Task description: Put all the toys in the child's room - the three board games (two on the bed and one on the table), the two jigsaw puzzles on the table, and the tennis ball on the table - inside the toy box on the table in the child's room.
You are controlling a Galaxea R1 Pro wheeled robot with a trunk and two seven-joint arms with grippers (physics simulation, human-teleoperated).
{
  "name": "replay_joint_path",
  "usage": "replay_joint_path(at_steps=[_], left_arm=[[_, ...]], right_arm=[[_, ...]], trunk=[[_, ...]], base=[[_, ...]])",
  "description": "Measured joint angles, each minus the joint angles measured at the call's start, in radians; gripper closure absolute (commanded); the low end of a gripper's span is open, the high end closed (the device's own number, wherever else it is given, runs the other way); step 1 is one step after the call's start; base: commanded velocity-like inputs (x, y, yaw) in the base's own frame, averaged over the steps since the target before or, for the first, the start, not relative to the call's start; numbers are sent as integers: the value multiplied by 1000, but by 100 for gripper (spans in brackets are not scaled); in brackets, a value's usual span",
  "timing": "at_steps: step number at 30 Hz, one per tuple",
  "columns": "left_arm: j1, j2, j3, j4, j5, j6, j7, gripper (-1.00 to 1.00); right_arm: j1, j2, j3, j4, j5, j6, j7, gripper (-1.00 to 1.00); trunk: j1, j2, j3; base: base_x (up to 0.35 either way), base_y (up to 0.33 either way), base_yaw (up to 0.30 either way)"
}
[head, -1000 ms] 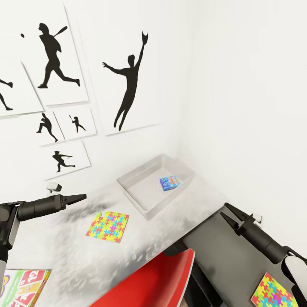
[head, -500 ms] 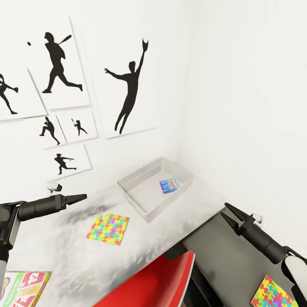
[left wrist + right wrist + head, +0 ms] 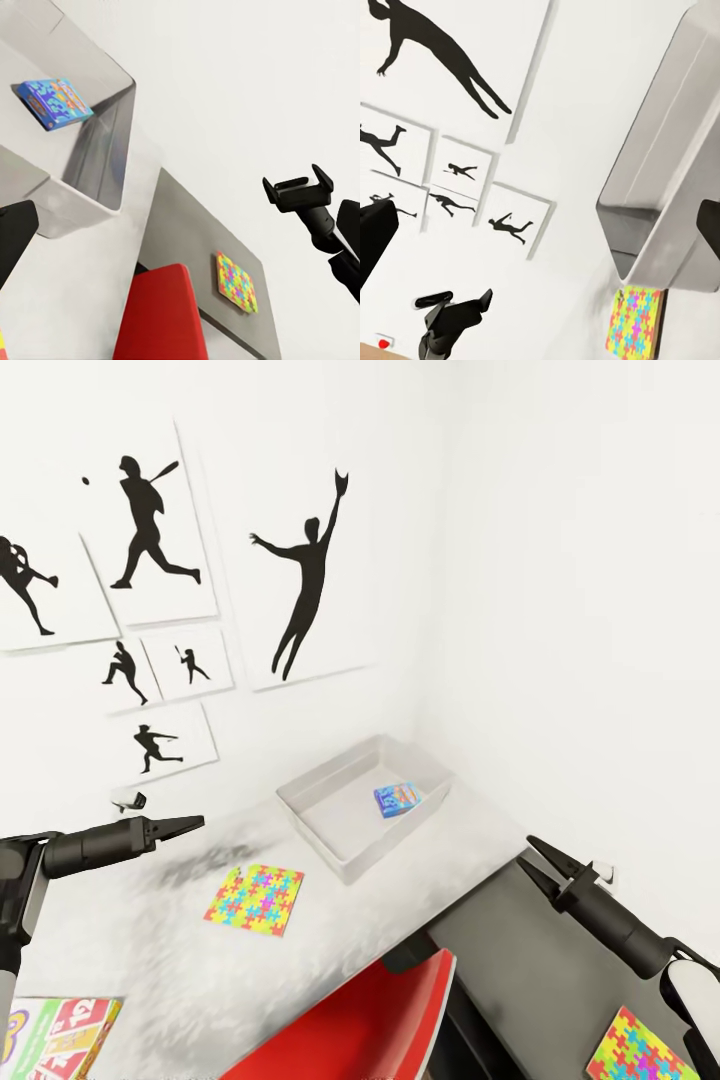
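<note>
The grey toy box (image 3: 330, 815) stands on the table's pale top (image 3: 180, 960) by the wall corner, with a blue board game (image 3: 397, 798) lying inside it. One jigsaw puzzle (image 3: 255, 898) lies flat on the pale top in front of the box. Another jigsaw puzzle (image 3: 640, 1055) lies on the dark top section. A white-green-yellow board game (image 3: 60, 1038) sits at the near left edge. My left gripper (image 3: 195, 822) hovers open above the pale top, left of the box. My right gripper (image 3: 524, 851) is open over the dark section, holding nothing. The tennis ball is out of view.
A red chair (image 3: 370, 1020) sits against the table's near edge between my arms. Black silhouette pictures (image 3: 305, 580) hang on the white wall behind the table. A small white piece is part of the right gripper.
The whole picture has shifted slightly, so the camera has turned a little. Both arms, the toy box and the toys keep their places.
</note>
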Motion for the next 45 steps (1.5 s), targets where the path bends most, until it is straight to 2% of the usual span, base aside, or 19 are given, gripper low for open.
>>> replay_joint_path(at_steps=[28,36,45], left_arm=[[0,-3,-2,0,-2,0,0,-100],[0,-3,-2,0,-2,-1,0,-100],[0,-3,-2,0,-3,0,0,-100]], right_arm=[[0,0,0,0,0,0,0,-100],[0,0,0,1,0,1,-1,-100],[0,0,0,1,0,1,-1,-100]], trunk=[[0,0,46],[0,0,49],[0,0,46]], base=[[-31,7,0],[-16,6,-8],[-66,47,-196]])
